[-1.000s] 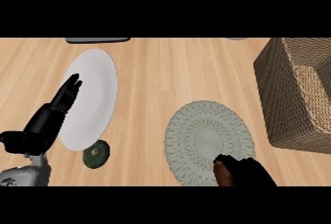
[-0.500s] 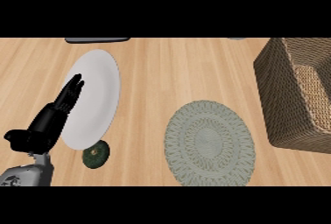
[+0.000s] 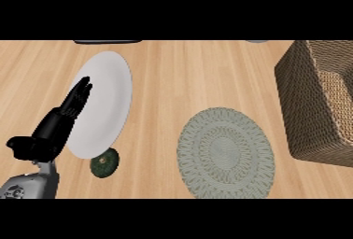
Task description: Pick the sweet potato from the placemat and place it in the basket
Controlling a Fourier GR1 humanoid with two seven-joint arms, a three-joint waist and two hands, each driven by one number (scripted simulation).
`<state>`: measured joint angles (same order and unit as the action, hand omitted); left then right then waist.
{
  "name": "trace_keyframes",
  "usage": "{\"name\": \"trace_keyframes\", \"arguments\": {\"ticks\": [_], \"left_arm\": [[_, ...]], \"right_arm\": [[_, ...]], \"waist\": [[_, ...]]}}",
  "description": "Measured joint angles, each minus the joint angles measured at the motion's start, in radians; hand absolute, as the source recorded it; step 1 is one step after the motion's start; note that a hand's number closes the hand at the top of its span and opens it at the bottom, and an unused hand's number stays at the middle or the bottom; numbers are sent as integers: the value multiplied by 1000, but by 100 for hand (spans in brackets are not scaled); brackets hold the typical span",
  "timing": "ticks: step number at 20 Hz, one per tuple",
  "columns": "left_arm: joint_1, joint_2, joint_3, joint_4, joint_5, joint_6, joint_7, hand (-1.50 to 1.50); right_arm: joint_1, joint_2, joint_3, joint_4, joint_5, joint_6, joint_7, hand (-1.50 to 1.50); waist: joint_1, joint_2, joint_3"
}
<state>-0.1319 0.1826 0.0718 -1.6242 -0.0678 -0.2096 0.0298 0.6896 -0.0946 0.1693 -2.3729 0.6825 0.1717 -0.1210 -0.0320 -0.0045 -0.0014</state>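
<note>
Left hand [image 3: 59,123] at lower left, fingers straight, holding nothing, over plate [image 3: 103,102] edge, placemat [image 3: 226,153] bare, basket [image 3: 321,102] at right edge

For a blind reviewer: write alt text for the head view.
A round grey-green placemat lies bare on a wooden counter, a wicker basket to its right. The left hand rests open over a white plate, a small dark green disc beside it.
</note>
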Motion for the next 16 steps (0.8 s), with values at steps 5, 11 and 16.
{"name": "trace_keyframes", "arguments": {"ticks": [5, 11, 16], "left_arm": [[5, -7, -15, -4, -7, -5, -6, 0], [-26, 4, -6, 7, 5, -19, 2, 0], [-41, 5, -7, 22, 3, -22, 1, 0]], "right_arm": [[-113, 14, -89, -4, -23, 10, 106, 150], [-345, 19, -212, 6, -51, 37, 307, 150], [-621, -15, -359, 37, -88, 58, 501, 150]], "waist": [[17, 4, -1], [31, 7, -1], [38, 7, -1]]}}
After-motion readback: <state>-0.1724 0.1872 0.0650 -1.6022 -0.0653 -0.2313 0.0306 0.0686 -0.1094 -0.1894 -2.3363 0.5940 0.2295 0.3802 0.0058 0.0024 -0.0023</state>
